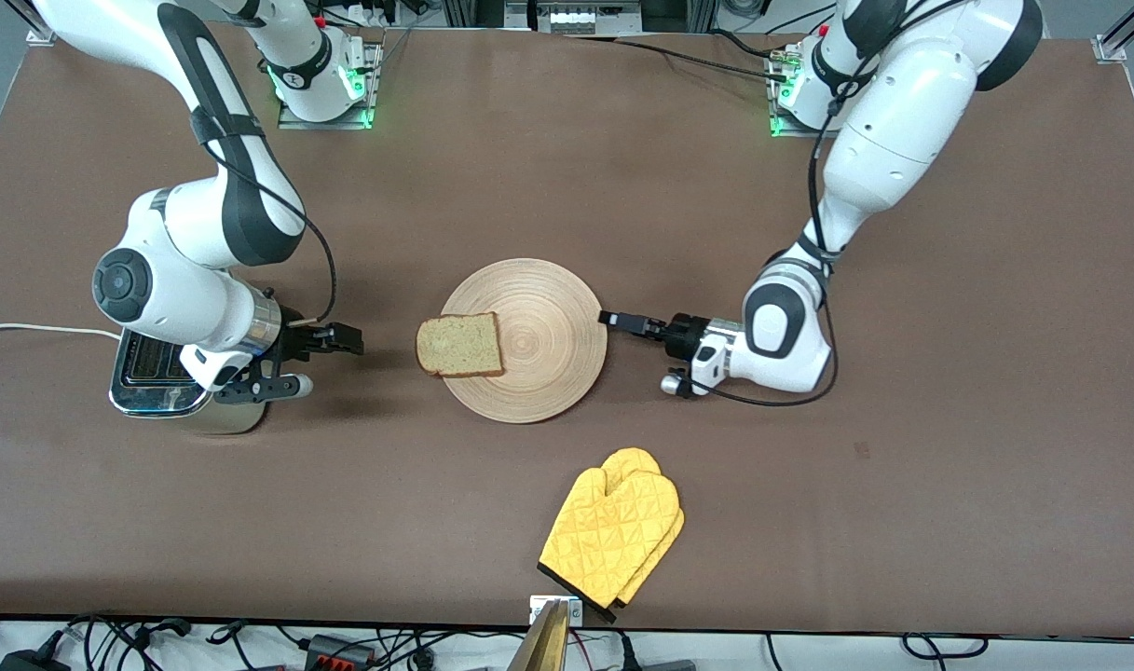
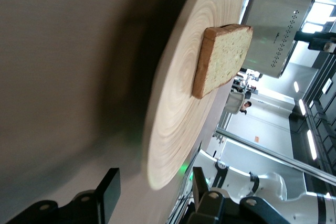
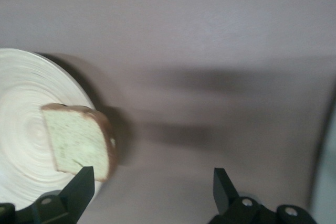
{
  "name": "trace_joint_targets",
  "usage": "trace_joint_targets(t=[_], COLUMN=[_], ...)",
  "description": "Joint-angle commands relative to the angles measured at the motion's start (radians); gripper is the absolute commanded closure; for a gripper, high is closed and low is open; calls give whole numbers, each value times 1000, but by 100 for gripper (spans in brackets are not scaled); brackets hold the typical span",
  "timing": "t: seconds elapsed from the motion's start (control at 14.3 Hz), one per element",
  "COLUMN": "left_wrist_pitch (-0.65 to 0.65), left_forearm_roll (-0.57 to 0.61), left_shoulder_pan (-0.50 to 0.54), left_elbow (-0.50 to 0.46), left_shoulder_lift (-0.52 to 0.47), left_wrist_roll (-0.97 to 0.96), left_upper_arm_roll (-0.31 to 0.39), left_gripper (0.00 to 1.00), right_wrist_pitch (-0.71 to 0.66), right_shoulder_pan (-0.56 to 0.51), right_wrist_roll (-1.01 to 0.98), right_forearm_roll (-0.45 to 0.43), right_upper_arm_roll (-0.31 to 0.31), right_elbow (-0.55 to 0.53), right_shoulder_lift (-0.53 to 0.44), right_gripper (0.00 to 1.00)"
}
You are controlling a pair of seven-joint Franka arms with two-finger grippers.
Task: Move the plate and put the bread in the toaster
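- Left pincer (image 1: 611, 319) hovers by the plate (image 1: 539, 345) rim, fingers parted above the level of the edge without pinching it.
- Right pincer (image 1: 348, 339) hovers spread wide between toaster (image 1: 161, 382) and bread (image 1: 460, 344).
- Plate seems placed; next, I judge, the right pincer must pinch the bread overhanging the rim.
- Yellow mitt (image 1: 615, 531) lies nearer the camera, clear of the route.

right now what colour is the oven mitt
Yellow, quilted in a diamond pattern, with a dark cuff; the oven mitt shows best in the front view.
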Motion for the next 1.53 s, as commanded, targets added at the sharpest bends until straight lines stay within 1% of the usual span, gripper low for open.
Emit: trace_joint_targets(t=[0.0, 0.14, 0.28, 0.35, 0.56, 0.7, 0.77, 0.91, 0.98, 1.05, 1.12, 1.19, 1.26, 1.33, 1.4, 1.47], left_wrist_pitch=[-139, -237, -308, -339, -461, -512, -523, -586, -595, -597, -595, -595, -594, -595, -597, -609], left_forearm_roll=[123, 198, 325, 400, 621, 842, 940, 1063, 1109, 1145, 1210, 1246, 1249, 1249, 1249, 1251], left_shoulder_pan=[115, 194, 251, 287, 372, 383, 383, 375, 374, 371, 360, 354, 352, 354, 352, 352], left_elbow=[4, 15, 32, 50, 168, 234, 244, 242, 242, 241, 241, 239, 230, 219, 216, 216], left_shoulder_lift=[-29, -49, -101, -127, -174, -247, -299, -397, -448, -498, -544, -583, -620, -640, -651, -654], left_wrist_roll=[3, -17, -69, -100, -175, -222, -258, -313, -328, -331, -332, -333, -345, -367, -377, -396], left_upper_arm_roll=[1, 2, 2, 1, 2, -1, -10, -17, -21, -24, -30, -31, -39, -50, -63, -77], left_gripper=[37, 38, 38, 38, 38, 38, 37, 36, 36, 37, 40, 39, 33, 6, 0, 0], right_wrist_pitch=[57, 88, 88, 88, 93, 104, 104, 99, 96, 97, 102, 105, 105, 105, 104, 104], right_shoulder_pan=[32, 50, 52, 56, 59, 56, 58, 58, 58, 58, 59, 61, 61, 61, 61, 61], right_wrist_roll=[8, 10, -5, -7, -9, -7, -7, -6, -7, -7, -6, -6, -4, 2, 5, 5], right_forearm_roll=[88, 117, 159, 164, 167, 167, 167, 167, 167, 167, 167, 167, 168, 167, 167, 167], right_upper_arm_roll=[1, 1, 2, 5, 11, 36, 44, 50, 51, 51, 51, 53, 53, 57, 64, 64], right_elbow=[16, 17, 26, 28, 31, 29, 29, 26, 26, 28, 28, 29, 32, 42, 42, 43], right_shoulder_lift=[45, 82, 127, 134, 171, 191, 191, 193, 194, 194, 197, 203, 214, 214, 214, 214], right_gripper=[0, 0, 0, 0, 0, 0, 0, 0, 1, 9, 17, 22, 26, 28, 29, 31])
